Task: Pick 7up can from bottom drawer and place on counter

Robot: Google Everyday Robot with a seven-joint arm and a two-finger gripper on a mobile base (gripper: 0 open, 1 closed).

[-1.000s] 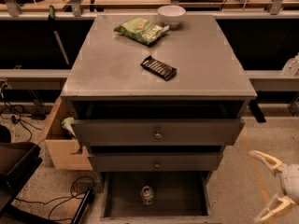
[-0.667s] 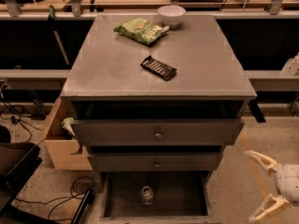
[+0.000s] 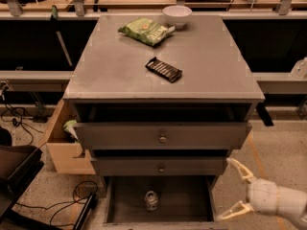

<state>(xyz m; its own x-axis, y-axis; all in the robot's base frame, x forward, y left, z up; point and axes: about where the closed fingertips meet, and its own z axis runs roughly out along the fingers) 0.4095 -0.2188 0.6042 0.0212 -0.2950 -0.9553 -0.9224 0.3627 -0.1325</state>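
Note:
The 7up can [image 3: 151, 200] stands upright on the dark floor of the open bottom drawer [image 3: 120, 200], near its middle. The grey counter [image 3: 120, 66] tops the cabinet above it. My gripper [image 3: 234, 189] is at the lower right, just right of the drawer's right wall and level with the can. Its two pale fingers [image 3: 240, 169] are spread wide apart and hold nothing. The gripper is well clear of the can.
On the counter lie a green snack bag [image 3: 147, 30], a white bowl [image 3: 176, 15] and a dark flat packet [image 3: 164, 69]. Two upper drawer fronts with knobs [image 3: 162, 139] stick out slightly above the bottom drawer. A pale wooden box [image 3: 62, 147] and cables sit at the left.
My gripper has moved a little to the left, closer to the bottom drawer's right side. Nothing else has moved.

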